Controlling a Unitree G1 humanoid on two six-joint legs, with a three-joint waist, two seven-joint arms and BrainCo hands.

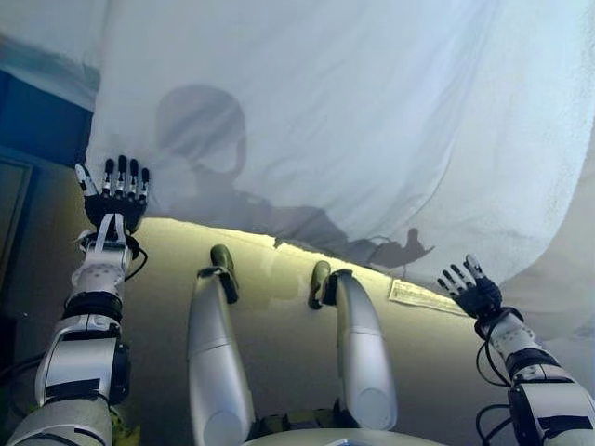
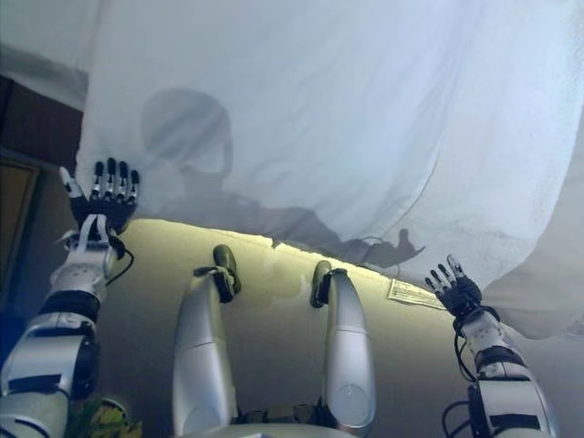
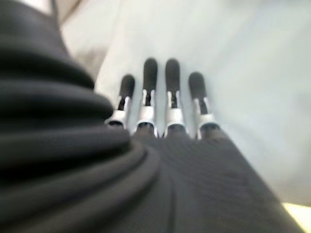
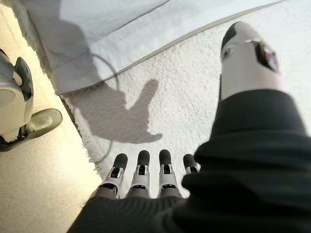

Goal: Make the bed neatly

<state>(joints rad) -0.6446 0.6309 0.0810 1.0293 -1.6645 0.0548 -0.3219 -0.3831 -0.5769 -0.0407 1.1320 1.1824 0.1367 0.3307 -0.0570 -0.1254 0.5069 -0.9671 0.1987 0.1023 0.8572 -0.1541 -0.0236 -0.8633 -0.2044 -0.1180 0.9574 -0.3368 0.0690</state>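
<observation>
A smooth white sheet (image 1: 307,102) covers the bed, its near edge hanging down to the floor in front of me. At the right, a fluffy white blanket (image 4: 194,92) lies under the sheet (image 4: 97,29) and sticks out past it. My left hand (image 1: 116,200) is at the sheet's near left corner, open, and its straight fingers (image 3: 156,92) hover over the cloth. By the blanket's near right edge my right hand (image 1: 476,293) is open, with its fingers (image 4: 141,174) spread just above the fringe and holding nothing.
Beige floor (image 1: 279,334) runs along the bed's near edge. The blanket's sunlit fringe shows at the foot of the cloth, left of my right hand. A dark blue piece of furniture (image 1: 37,121) stands at the far left.
</observation>
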